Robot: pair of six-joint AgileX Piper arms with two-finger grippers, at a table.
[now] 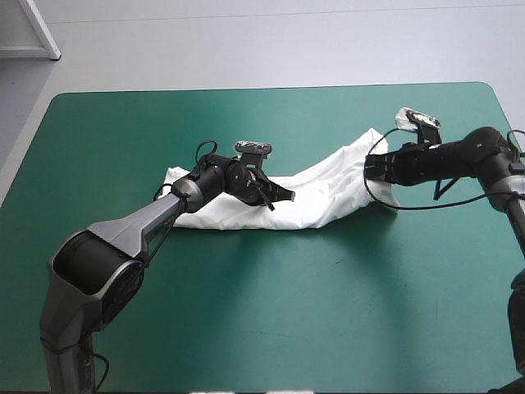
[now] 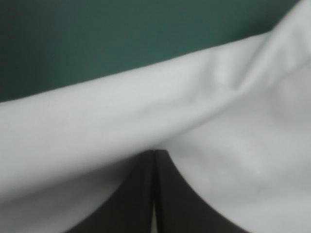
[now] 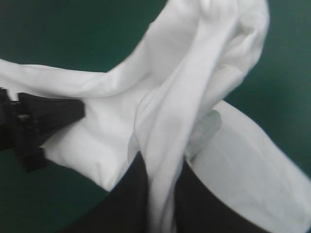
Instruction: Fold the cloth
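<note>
The white T-shirt (image 1: 308,197) lies as a long crumpled band across the middle of the teal-green cover. My left gripper (image 1: 277,197) rests on the band's middle. In the left wrist view its black fingers (image 2: 167,194) meet in a pointed arch, with a fold of the T-shirt (image 2: 146,116) running from their tips. My right gripper (image 1: 375,168) is at the band's right end, which rises off the table. There its fingers (image 3: 131,199) are shut on a twisted strand of the T-shirt (image 3: 194,92). The right wrist view also shows the left gripper (image 3: 46,121) farther along the cloth.
The teal-green cover (image 1: 287,312) surrounds the shirt on every side. The table's far edge (image 1: 271,89) runs well behind the cloth. The right arm reaches in close to the table's right edge (image 1: 513,131).
</note>
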